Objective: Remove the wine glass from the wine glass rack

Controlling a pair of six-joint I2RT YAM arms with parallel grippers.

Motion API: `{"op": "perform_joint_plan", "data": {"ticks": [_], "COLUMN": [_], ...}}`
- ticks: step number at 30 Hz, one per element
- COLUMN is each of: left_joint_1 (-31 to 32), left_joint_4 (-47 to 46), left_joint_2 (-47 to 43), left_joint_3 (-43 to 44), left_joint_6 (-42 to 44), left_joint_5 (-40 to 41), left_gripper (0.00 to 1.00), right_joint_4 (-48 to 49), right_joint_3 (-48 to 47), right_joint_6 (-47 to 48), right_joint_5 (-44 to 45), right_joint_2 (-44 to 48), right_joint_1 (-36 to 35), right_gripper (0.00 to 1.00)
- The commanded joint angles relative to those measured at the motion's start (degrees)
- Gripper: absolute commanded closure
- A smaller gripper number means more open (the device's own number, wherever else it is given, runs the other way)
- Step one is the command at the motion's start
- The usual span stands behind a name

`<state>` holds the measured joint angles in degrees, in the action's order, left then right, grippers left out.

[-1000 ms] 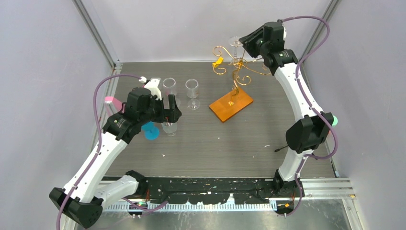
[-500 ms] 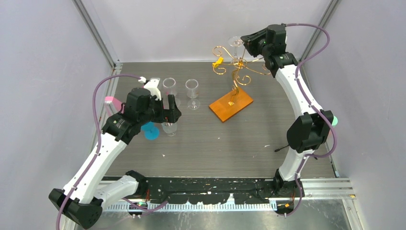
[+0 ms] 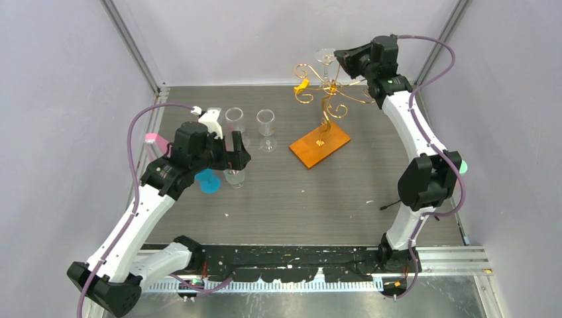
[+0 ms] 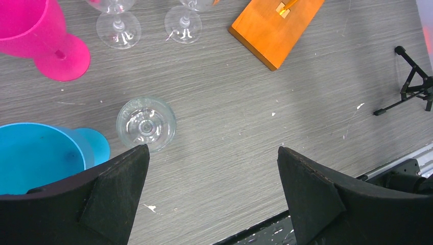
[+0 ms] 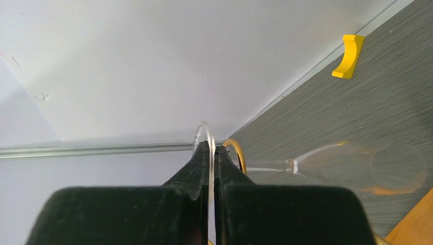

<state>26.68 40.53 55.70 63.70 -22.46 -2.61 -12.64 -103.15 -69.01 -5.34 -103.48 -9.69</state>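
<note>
Up at the top of the gold-wire wine glass rack [image 3: 324, 99], with its curled scroll arms and flat orange rectangular base, the black right gripper [image 5: 210, 149] was clamped tight: jaws all but touching, pinching the thin round foot of the clear stemmed wine glass [image 5: 365, 168]. That glass hung foot-up from the rack's topmost scroll, a gold loop just beside the foot. Well left of the rack, the black left gripper [image 4: 212, 151] hovered with jaws spread wide, holding nothing, touching nothing. Beneath it, a second clear glass [image 4: 146, 124] stood upright on the grey wood-grain table [image 4: 255, 102], just beside a blue plastic cup [image 4: 41, 153].
</note>
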Motion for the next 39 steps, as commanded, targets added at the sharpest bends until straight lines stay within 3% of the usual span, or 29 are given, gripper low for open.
{"op": "perform_joint_plan", "data": {"ticks": [1,8,20,39], "left_joint_1": [0.13,0.13,0.13,0.13], "left_joint_4": [-1.47,-1.42,-1.51,-1.73], "left_joint_2": [-1.43,-1.61,-1.73,-1.61], "left_joint_3": [-0.42,-0.46,-0.42,-0.58], "left_joint_6": [0.22,0.31,0.22,-0.06], "left_joint_5": [0.99,1.05,0.98,0.59], "left_gripper": [0.00,0.00,0.00,0.00], "right_joint_4": [6.98,12.29,11.77,9.58], "right_joint_3": [0.55,3.39,3.53,8.76], "right_joint_6": [0.19,1.03,4.37,2.23], "right_joint_5": [-0.77,0.35,3.90,11.00], "right_joint_2": [1.72,4.52,7.01,12.47], "right_joint_1": [0.03,0.03,0.03,0.03], "right_gripper": [1.00,1.00,1.00,1.00]}}
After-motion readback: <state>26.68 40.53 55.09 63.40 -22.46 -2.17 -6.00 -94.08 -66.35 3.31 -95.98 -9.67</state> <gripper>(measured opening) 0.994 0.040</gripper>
